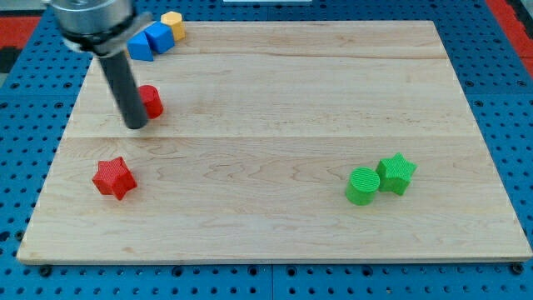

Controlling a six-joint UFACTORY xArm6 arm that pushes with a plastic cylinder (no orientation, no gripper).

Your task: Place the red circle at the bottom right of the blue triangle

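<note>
The red circle (151, 101) lies on the wooden board near the view's upper left. My tip (136, 126) rests against its lower left side, and the rod hides part of the block. The blue triangle (140, 46) lies above it at the board's top left edge, partly behind the arm's body. The red circle sits below the triangle, slightly to the right, with a gap between them.
A blue cube (159, 37) and a yellow block (172, 25) sit beside the triangle at the top left. A red star (113, 177) lies at the lower left. A green circle (362, 185) and a green star (396, 173) touch at the lower right.
</note>
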